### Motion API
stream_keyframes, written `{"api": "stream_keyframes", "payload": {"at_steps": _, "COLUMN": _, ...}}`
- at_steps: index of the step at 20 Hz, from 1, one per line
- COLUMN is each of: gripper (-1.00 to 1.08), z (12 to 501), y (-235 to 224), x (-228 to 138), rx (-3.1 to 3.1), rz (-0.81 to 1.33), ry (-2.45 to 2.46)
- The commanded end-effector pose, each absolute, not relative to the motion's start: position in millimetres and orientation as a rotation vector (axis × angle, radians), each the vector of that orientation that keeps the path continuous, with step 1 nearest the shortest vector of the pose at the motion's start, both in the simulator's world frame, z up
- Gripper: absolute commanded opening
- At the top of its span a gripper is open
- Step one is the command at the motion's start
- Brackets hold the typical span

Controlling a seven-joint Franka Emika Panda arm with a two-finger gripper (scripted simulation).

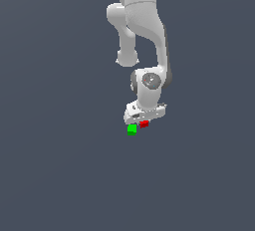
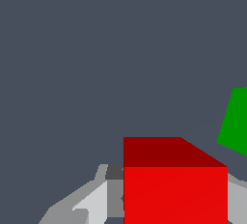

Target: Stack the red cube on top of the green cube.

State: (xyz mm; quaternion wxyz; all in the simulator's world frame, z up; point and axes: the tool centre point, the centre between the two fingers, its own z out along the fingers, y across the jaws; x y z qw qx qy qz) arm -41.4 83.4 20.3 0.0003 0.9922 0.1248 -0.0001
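The red cube (image 1: 144, 123) is seen directly beneath the white gripper (image 1: 144, 118), with gripper parts framing both of its sides in the wrist view; whether it is actually clenched cannot be told. The green cube (image 1: 132, 129) is set just beside it, toward the exterior view's left, apparently apart. Both are shown well away from every edge of a plain, dark grey-blue tabletop (image 1: 55, 165), by which the frame is filled entirely.
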Motion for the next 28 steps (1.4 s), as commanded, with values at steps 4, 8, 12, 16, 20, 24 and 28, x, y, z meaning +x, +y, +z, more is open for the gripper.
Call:
{"api": "stream_keyframes", "payload": {"at_steps": 4, "gripper": -1.0, "z": 21.3, "y": 83.3, "x": -41.4, "rx": 3.117, "rz": 0.0, "ry": 0.392}}
{"api": "stream_keyframes", "payload": {"at_steps": 8, "gripper": -1.0, "z": 30.1, "y": 83.2, "x": -41.7, "rx": 3.117, "rz": 0.0, "ry": 0.392}}
{"api": "stream_keyframes", "payload": {"at_steps": 12, "gripper": -1.0, "z": 48.0, "y": 83.4, "x": -42.3, "rx": 3.116, "rz": 0.0, "ry": 0.393}}
{"api": "stream_keyframes", "payload": {"at_steps": 16, "gripper": -1.0, "z": 75.1, "y": 83.6, "x": -42.8, "rx": 3.116, "rz": 0.0, "ry": 0.393}}
{"api": "stream_keyframes", "payload": {"at_steps": 20, "gripper": -1.0, "z": 99.4, "y": 83.7, "x": -42.8, "rx": 3.116, "rz": 0.0, "ry": 0.393}}
{"api": "stream_keyframes", "payload": {"at_steps": 24, "gripper": -1.0, "z": 114.8, "y": 84.0, "x": -42.4, "rx": 3.117, "rz": 0.0, "ry": 0.394}}
{"api": "stream_keyframes", "payload": {"at_steps": 28, "gripper": -1.0, "z": 120.0, "y": 84.1, "x": -42.2, "rx": 3.117, "rz": 0.0, "ry": 0.394}}
